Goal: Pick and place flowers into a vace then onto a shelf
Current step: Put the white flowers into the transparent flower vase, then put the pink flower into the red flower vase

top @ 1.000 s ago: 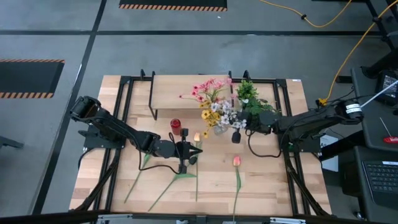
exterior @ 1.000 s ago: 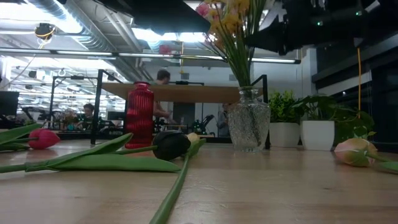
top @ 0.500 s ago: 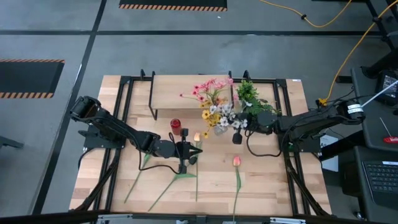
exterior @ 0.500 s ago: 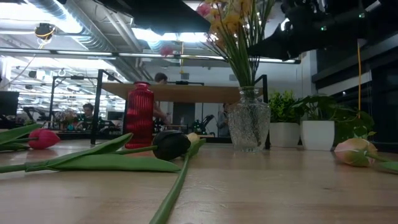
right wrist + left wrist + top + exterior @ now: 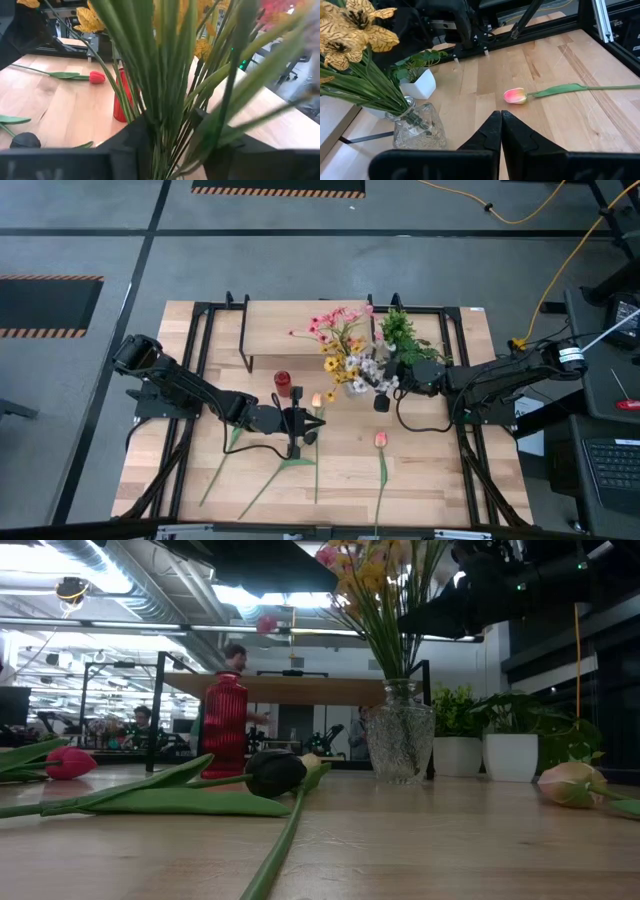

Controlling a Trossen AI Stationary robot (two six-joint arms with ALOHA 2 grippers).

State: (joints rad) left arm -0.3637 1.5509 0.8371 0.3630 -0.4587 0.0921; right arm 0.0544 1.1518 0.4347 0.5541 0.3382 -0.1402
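Centrally, right pincer (image 5: 172, 137) parted around the flowers' (image 5: 345, 345) stems in the glass vase (image 5: 399, 735), left pincer (image 5: 500, 131) closed, well above the surface (image 5: 430, 465) at frame centre.

Flowers (image 5: 345, 345) in clear ribbed glass vase (image 5: 399, 736) showed pink, yellow, white blooms; green stems. Yellow bloom (image 5: 350, 31) carried brown speckles. Loose tulip (image 5: 515, 95) was peach-pink; another (image 5: 97, 77) red. Small ribbed vase (image 5: 224, 726) was red. Plant pot (image 5: 511, 756) white, foliage green. Table (image 5: 430, 470) pale wood.
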